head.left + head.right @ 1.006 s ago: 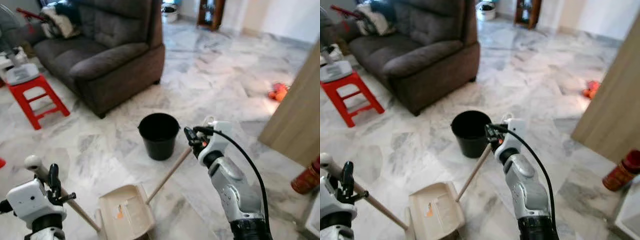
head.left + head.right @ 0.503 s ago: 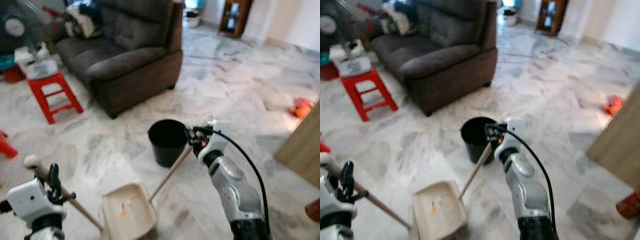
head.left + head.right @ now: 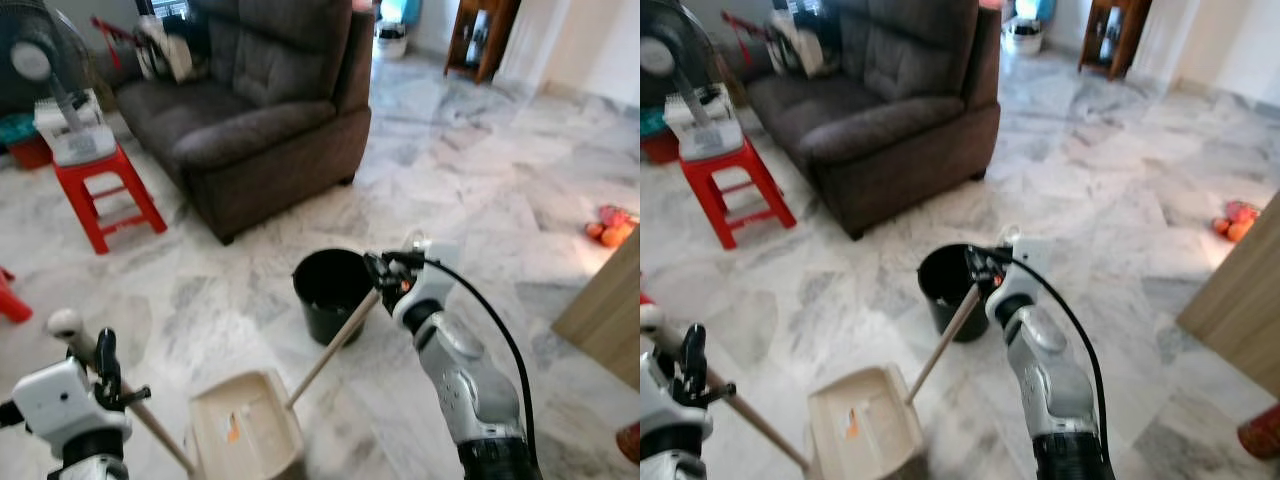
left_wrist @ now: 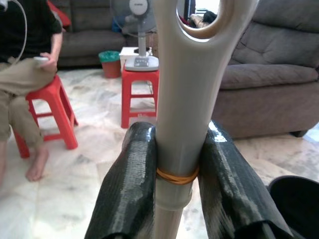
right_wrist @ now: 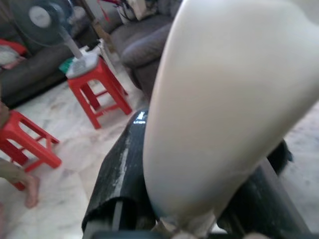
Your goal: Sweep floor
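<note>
My right gripper [image 3: 385, 276] is shut on the top of a long wooden handle [image 3: 335, 345]. The handle slants down to a cream dustpan [image 3: 245, 432] on the marble floor, which has a few orange scraps in it. At the lower left, my left gripper [image 3: 115, 378] is shut on a second, cream-tipped handle [image 3: 150, 428] that runs down past the dustpan's left side; its lower end is out of view. In the left wrist view both fingers [image 4: 132, 184] clamp this handle [image 4: 180, 119] below its hanging loop. A black bucket [image 3: 330, 290] stands just behind the right gripper.
A dark sofa [image 3: 255, 120] fills the back left, with a red stool [image 3: 95, 195] and a fan [image 3: 50, 80] beside it. A person [image 4: 22, 74] sits on another red stool. Orange toys [image 3: 612, 225] and a wooden panel [image 3: 605, 310] are at the right.
The whole view has swung, so the sofa and bucket sit differently in the picture. Both grippers keep their hold on the handles, and the dustpan stays in front of me.
</note>
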You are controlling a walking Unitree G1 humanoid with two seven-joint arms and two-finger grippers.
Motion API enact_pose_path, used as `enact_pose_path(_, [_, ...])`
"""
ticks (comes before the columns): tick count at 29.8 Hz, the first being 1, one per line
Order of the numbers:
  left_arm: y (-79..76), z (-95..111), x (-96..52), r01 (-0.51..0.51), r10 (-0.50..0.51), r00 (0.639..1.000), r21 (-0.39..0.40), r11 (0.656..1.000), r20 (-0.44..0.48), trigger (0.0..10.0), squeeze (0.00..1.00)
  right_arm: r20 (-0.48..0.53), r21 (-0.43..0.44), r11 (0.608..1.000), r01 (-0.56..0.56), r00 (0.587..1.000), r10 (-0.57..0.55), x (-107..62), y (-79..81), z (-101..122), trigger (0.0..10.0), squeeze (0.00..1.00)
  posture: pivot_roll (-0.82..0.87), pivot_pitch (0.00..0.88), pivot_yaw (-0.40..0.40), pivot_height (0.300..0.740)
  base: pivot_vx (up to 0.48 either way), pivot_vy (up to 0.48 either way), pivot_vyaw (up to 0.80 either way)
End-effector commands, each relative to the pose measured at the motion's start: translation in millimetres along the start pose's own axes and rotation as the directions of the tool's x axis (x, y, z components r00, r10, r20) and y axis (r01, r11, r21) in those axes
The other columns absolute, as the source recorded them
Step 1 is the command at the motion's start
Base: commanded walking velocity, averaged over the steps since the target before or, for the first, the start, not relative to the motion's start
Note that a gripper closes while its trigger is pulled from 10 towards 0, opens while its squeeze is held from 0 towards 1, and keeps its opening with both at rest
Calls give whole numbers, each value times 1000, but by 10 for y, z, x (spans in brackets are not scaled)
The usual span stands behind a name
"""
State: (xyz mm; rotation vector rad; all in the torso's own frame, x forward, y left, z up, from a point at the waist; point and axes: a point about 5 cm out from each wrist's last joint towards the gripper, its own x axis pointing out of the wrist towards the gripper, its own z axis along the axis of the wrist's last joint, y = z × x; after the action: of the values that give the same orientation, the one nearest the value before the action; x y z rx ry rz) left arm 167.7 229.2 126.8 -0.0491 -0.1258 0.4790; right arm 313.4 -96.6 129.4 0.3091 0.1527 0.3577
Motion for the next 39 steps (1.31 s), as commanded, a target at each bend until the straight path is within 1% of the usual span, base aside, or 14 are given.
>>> enact_pose_path(1, [-70, 78, 9, 23, -21, 999, -38, 999, 36, 10000, 0, 40, 64, 997, -45, 998, 42, 12, 71, 65, 10000, 0, -15, 69, 69, 740, 266, 0, 0])
enact_pose_path(39, [-77, 85, 7, 35, -34, 999, -21, 999, 34, 10000, 0, 31, 74, 997, -38, 999, 36, 9, 71, 54, 10000, 0, -12, 74, 73, 740, 265, 0, 0])
